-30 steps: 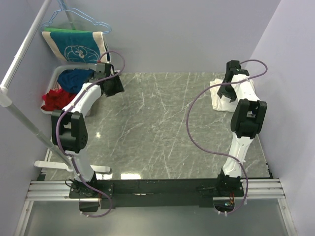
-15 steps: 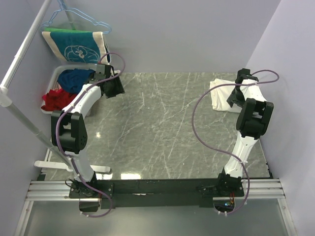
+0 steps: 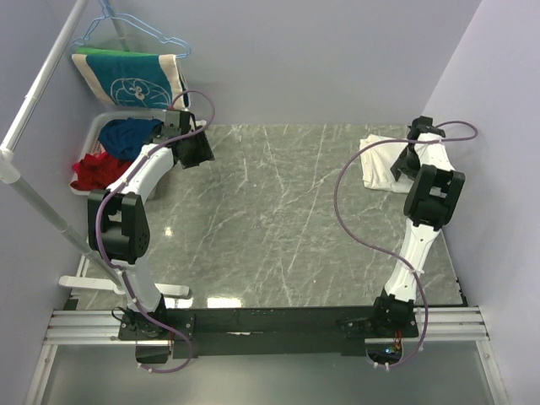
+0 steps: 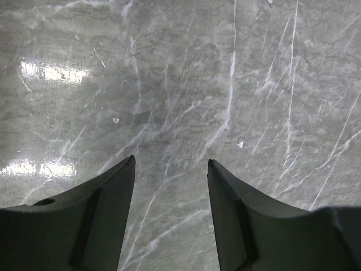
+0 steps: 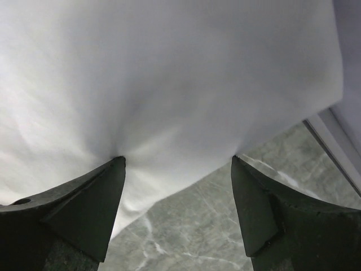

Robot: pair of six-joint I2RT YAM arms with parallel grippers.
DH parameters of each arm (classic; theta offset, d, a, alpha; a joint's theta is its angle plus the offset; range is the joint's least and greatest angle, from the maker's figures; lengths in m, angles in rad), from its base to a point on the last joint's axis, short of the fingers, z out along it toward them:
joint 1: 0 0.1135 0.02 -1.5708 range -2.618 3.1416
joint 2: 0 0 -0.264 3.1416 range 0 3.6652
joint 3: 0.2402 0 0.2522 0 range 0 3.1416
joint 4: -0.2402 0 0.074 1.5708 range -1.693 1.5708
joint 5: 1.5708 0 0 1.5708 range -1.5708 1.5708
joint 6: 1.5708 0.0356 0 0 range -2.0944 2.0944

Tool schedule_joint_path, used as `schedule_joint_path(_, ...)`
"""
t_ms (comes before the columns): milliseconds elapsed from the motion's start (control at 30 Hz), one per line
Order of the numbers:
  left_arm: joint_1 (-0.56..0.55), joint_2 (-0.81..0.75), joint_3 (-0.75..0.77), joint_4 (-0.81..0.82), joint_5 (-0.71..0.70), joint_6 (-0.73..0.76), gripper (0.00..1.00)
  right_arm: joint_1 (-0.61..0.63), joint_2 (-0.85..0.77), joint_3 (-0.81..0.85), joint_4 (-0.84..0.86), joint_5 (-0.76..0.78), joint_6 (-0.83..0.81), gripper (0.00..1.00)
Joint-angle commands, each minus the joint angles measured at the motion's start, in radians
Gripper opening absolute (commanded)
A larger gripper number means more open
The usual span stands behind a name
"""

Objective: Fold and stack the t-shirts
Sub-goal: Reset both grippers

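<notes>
Far-left of the table (image 3: 270,211), off its edge: rack pole (image 3: 38,101) and a hanger (image 3: 126,29) carrying a teal-and-cream cloth (image 3: 126,76). Below that, against the table's far-left corner, is a basket (image 3: 97,128) with blue cloth (image 3: 131,135) and red cloth (image 3: 93,169) heaped in it.

Left gripper (image 4: 171,164) hovers over the table's far-left corner, just beside the basket. Jaws are apart and there is nothing between them. The wrist view shows only bare marble under the fingers (image 4: 107,214). It's not touching any cloth.

The middle of the table is bare marble with some light glare.

The tee (image 3: 375,164) lies folded at the table's far-right corner, plain white side up, no print visible. Its near edge lies on the marble close to the table's right rim.

Right gripper (image 5: 177,161) is on the tee at that far-right corner. Jaws are spread wide and both fingertips (image 5: 115,164) press into the cloth. The fabric puckers at each tip and stretches between them. No fold is pinched between the jaws, so it is contact only, not a grip. Can't tell how many layers are in the pile.
</notes>
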Motion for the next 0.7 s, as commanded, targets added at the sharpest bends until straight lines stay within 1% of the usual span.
schedule_joint_path(0,0.005,-0.003,0.047,0.022,0.018,0.002,0.6,-0.004,0.044,0.083,-0.018,-0.067,0.005,0.82)
schedule_joint_path(100,0.004,0.012,0.063,0.014,0.019,0.001,0.6,-0.004,0.075,0.137,-0.011,-0.102,-0.001,0.81)
schedule_joint_path(200,0.002,0.03,0.083,0.006,0.022,-0.001,0.6,-0.004,0.119,0.244,-0.018,-0.123,-0.001,0.81)
schedule_joint_path(333,0.004,0.052,0.118,-0.009,0.022,0.001,0.6,-0.007,0.188,0.344,-0.019,-0.137,0.001,0.81)
schedule_joint_path(467,0.002,0.066,0.138,-0.026,0.019,0.002,0.6,-0.019,0.201,0.37,0.024,-0.169,0.022,0.81)
schedule_joint_path(667,0.002,0.07,0.152,-0.034,0.016,0.001,0.6,-0.027,0.172,0.328,0.172,-0.192,0.053,0.81)
